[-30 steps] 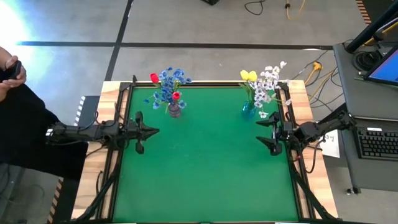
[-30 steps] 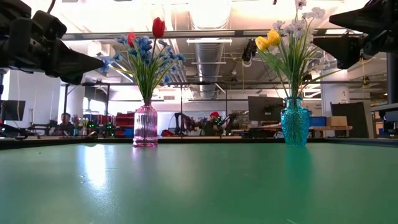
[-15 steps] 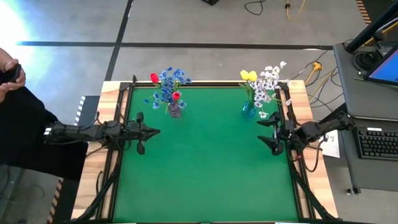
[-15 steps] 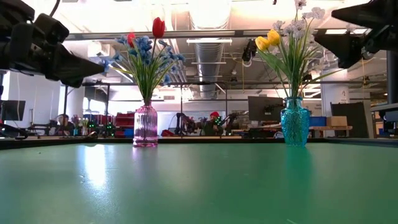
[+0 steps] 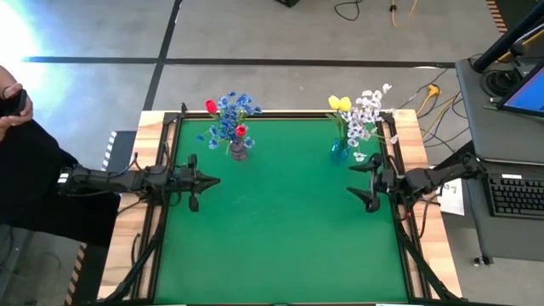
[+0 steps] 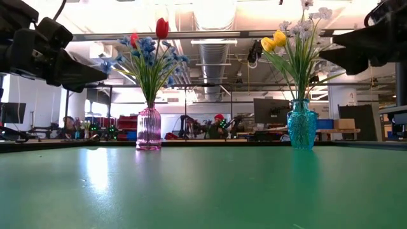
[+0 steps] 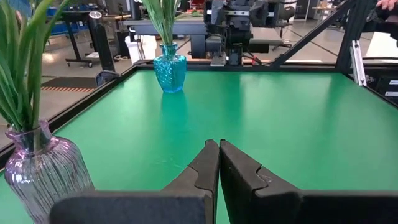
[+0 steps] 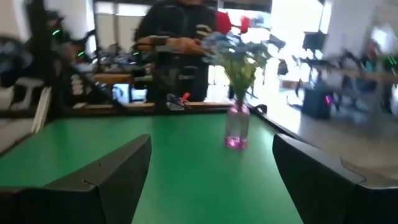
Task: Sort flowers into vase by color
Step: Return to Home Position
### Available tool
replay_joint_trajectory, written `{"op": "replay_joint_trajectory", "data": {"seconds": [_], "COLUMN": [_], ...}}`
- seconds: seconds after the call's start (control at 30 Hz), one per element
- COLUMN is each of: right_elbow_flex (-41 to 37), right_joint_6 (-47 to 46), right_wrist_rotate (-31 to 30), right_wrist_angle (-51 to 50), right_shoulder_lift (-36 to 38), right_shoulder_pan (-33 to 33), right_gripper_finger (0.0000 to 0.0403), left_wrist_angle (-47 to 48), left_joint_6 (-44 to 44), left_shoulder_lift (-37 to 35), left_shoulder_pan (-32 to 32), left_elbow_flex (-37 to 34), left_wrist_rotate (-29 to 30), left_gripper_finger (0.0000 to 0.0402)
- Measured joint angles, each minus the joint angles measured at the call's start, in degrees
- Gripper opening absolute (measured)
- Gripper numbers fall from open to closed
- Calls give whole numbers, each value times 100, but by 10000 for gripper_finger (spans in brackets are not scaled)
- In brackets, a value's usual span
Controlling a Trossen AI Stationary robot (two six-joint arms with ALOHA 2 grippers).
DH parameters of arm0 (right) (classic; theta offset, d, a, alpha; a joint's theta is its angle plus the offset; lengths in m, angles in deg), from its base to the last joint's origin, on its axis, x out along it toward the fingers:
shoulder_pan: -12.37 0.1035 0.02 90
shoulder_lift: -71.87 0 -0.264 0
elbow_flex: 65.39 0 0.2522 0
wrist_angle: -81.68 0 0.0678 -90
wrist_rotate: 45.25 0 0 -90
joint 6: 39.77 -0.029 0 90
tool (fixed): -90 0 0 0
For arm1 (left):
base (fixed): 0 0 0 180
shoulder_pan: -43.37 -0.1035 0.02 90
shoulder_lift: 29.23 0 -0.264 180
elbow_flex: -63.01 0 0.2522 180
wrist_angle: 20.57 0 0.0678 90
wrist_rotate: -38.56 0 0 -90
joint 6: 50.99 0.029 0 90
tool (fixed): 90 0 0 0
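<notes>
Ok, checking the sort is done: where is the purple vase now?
High view: the purple vase stands near the far edge of the green table, left side, just beyond the left gripper, across from the blue vase.

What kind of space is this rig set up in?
Probably a robotics lab or open workshop: exposed ceiling ducts, monitors behind the green table, and a keyboard on a desk beside it.
</notes>
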Motion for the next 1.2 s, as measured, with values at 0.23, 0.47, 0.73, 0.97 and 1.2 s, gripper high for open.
{"op": "replay_joint_trajectory", "data": {"seconds": [0.23, 0.47, 0.73, 0.97, 1.2], "right_elbow_flex": [2, 2, 2, 0, 0], "right_joint_6": [1205, 870, 562, 519, 524], "right_wrist_rotate": [1659, 2750, 2776, 2777, 2777], "right_wrist_angle": [-175, -341, -343, -319, -314], "right_shoulder_lift": [0, 0, 2, -11, -15], "right_shoulder_pan": [-303, -972, -999, -999, -1000], "right_gripper_finger": [327, 327, 327, 327, 327], "left_wrist_angle": [-9, -17, -20, -35, -36], "left_joint_6": [0, 0, 0, 0, 0], "left_shoulder_lift": [127, 218, 293, 360, 425], "left_shoulder_pan": [0, 0, 0, 0, 0], "left_elbow_flex": [-1, -2, -2, -2, -2], "left_wrist_rotate": [0, 0, 0, -1, -2], "left_gripper_finger": [0, 0, 0, 0, 0]}}
